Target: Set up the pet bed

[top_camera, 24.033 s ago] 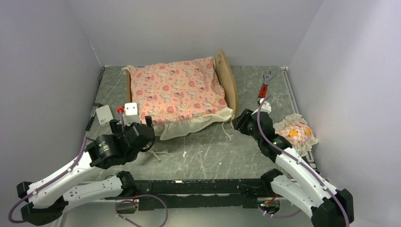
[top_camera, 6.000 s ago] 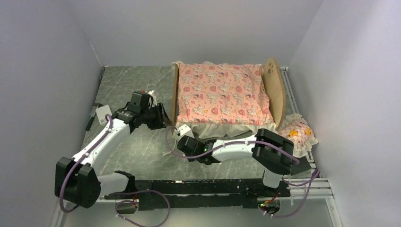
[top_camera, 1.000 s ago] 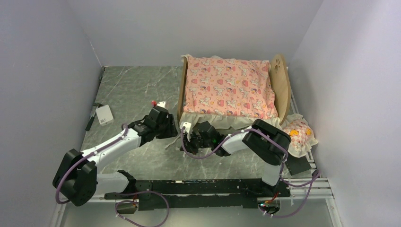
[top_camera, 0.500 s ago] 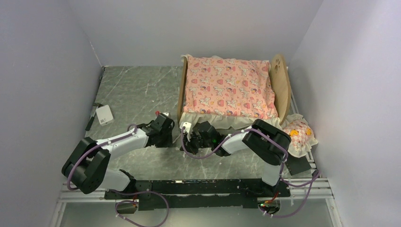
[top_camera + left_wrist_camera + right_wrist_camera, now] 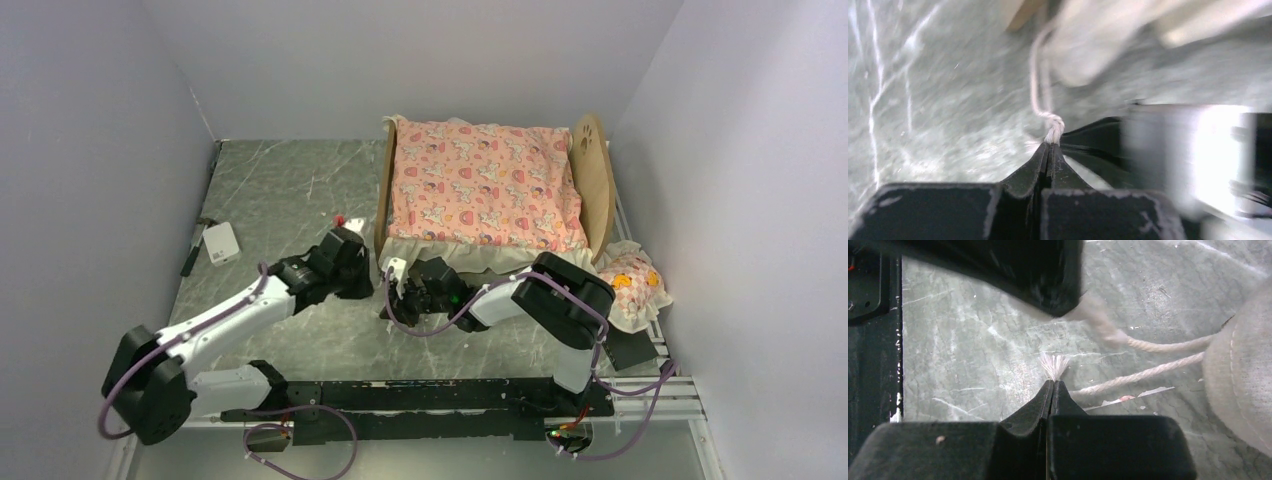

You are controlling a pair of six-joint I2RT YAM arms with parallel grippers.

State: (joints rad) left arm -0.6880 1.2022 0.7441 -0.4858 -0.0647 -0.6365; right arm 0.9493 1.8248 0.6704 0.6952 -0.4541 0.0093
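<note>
The pet bed (image 5: pixel 592 176), a light-wood frame with a paw-print headboard, stands at the back right with the pink ruffled mattress (image 5: pixel 480 185) lying on it. Cream tie cords hang from the mattress's near-left corner, by the footboard (image 5: pixel 382 200). My left gripper (image 5: pixel 1049 145) is shut on the knotted end of one cord (image 5: pixel 1053 131). Pointing left, my right gripper (image 5: pixel 1053 382) is shut on the frayed end of another cord (image 5: pixel 1054 365). In the top view both grippers, left (image 5: pixel 368 288) and right (image 5: pixel 388 300), meet close together at that corner.
A small frilled pillow (image 5: pixel 632 283) lies against the right wall behind the right arm. At the left wall sit a white box (image 5: pixel 220 243) and a dark pen-like tool (image 5: pixel 190 258). The marbled grey table (image 5: pixel 280 190) is walled on three sides.
My left gripper has closed on the cord end, and the left arm has shifted slightly near the footboard. The right gripper has moved down to another cord end and shut. The bed has not moved.
</note>
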